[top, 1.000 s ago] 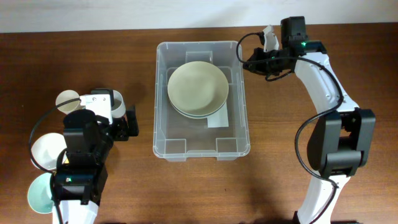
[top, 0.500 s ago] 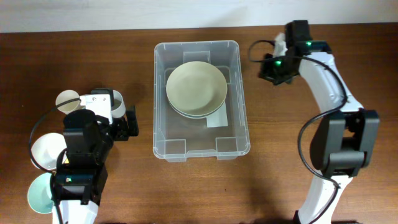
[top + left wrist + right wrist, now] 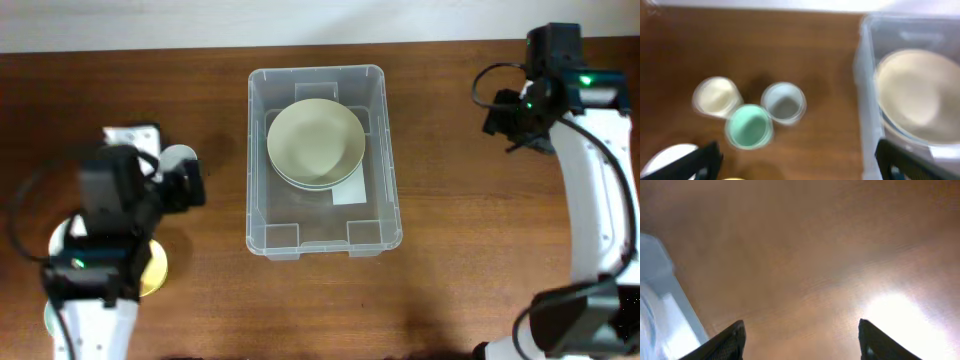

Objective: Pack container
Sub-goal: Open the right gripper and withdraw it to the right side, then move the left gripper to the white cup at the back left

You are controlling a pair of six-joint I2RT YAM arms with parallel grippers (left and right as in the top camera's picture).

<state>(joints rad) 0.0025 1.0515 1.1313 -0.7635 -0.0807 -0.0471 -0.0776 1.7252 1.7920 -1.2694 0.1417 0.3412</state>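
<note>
The container point(image 3: 256, 170), a clear plastic bin, stands mid-table with stacked pale green bowls point(image 3: 316, 140) in its far half and a white label point(image 3: 350, 193) on its base. In the left wrist view its wall point(image 3: 865, 100) and the bowls point(image 3: 920, 97) show on the right. My left gripper point(image 3: 193, 186) hovers open left of the bin, above the cups, with nothing between its fingers point(image 3: 705, 159). My right gripper point(image 3: 502, 124) hangs open and empty over bare wood, right of the bin's far corner point(image 3: 660, 305).
Three cups stand together left of the bin: cream point(image 3: 716, 96), green point(image 3: 749, 126) and grey point(image 3: 784, 102). A white bowl point(image 3: 670, 157) lies nearer me. Overhead, a yellow dish point(image 3: 152, 270) peeks from under the left arm.
My right gripper has swung right, away from the bin's far right edge, and opened. My left arm has shifted and now covers the cups and bowls in the overhead view.
</note>
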